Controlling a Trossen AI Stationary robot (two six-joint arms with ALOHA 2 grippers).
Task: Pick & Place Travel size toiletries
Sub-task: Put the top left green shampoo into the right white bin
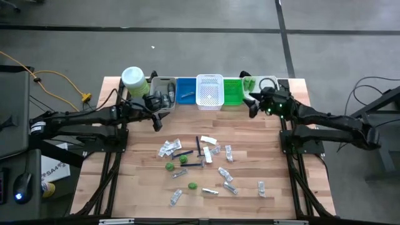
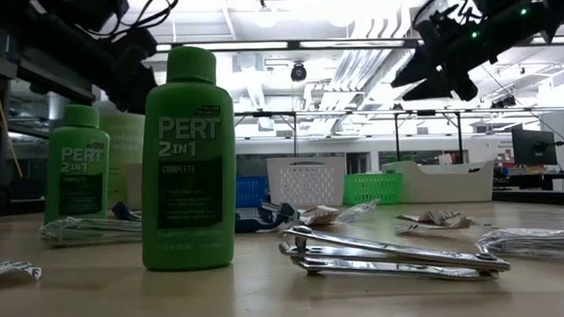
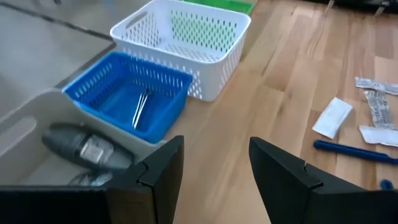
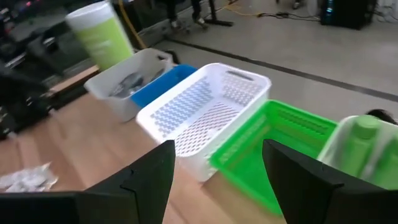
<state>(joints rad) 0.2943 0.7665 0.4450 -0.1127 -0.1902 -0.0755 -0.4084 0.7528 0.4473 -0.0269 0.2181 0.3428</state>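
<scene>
Two grippers hover near the far edge of the wooden table (image 1: 250, 150), both with fingers spread and holding nothing. The left gripper (image 3: 214, 177) hangs by the grey bin (image 1: 164, 94) at the left end of the bin row, just in from the far left corner; its wrist view shows a dark grey oblong piece (image 3: 84, 146) lying in that grey bin and a thin metal piece (image 3: 140, 107) in the blue bin (image 3: 127, 93) beside it. The right gripper (image 4: 217, 168) hangs over the right end of the row, near the green bin (image 4: 273, 149); in its wrist view a green bottle (image 4: 357, 146) lies in the pale bin (image 4: 333, 146) past the green one. The white basket (image 1: 210, 91) sits between the blue and green bins. A large pale-green jar (image 1: 134, 80) stands at the far left corner. Scattered toiletries (image 1: 206, 164) cover the middle of the table toward its near edge: small green bottles (image 1: 183, 159), clear sachets (image 1: 169, 147) and dark blue sticks (image 1: 199, 147). In the low view a green PERT bottle (image 2: 187, 162) stands upright near the camera, with a metal nail clipper (image 2: 389, 254) lying just beside it.
</scene>
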